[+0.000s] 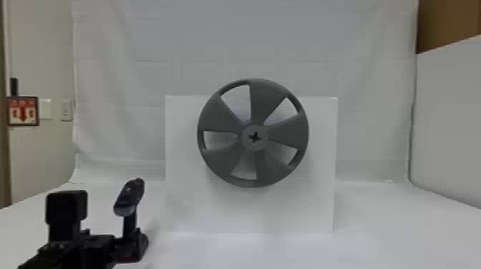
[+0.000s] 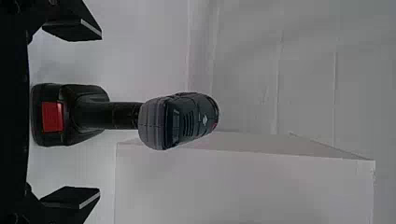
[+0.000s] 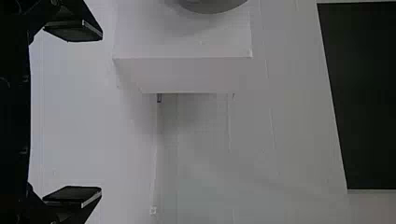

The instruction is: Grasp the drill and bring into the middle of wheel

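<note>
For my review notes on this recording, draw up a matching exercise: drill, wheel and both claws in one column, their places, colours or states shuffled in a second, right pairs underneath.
Column 1
1. Drill
2. Wheel
3. Left claw
4. Right claw

Column 2
A. Open, nothing between its fingers
B. Dark grey, in front of the white box
C. Open, its two fingers seen on either side of the tool
D. Upright, with a red patch low on it

Right pairs: 1-D, 2-B, 3-C, 4-A
</note>
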